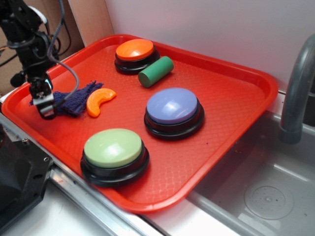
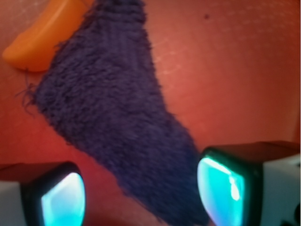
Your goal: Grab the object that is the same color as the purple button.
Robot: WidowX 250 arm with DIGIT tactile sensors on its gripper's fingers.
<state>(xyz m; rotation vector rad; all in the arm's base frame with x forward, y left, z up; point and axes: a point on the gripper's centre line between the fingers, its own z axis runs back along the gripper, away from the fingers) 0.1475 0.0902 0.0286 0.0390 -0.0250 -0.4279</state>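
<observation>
The black tool [image 1: 43, 101] is down at the left edge of the red plastic tray [image 1: 231, 123], and its jaws stand apart, nothing clamped between them. The small dark purple terry cloth rag [image 2: 113, 122] lies flat on the tray, its near corner running in between the two fingertips [image 2: 223, 186], close against the right-hand one in the wrist view. Just beside the rag's far end sits one orange crescent-shaped slice [image 1: 99, 101], touching its fuzzy edge. Count the rest: three big round push buttons, namely the lavender-blue domed button [image 1: 173, 112] mid-tray, one green-topped button [image 1: 114, 155] nearest the camera, one orange-topped button [image 1: 135, 55] at the back, plus a single green cylinder [image 1: 155, 72] lying beside that orange one.
</observation>
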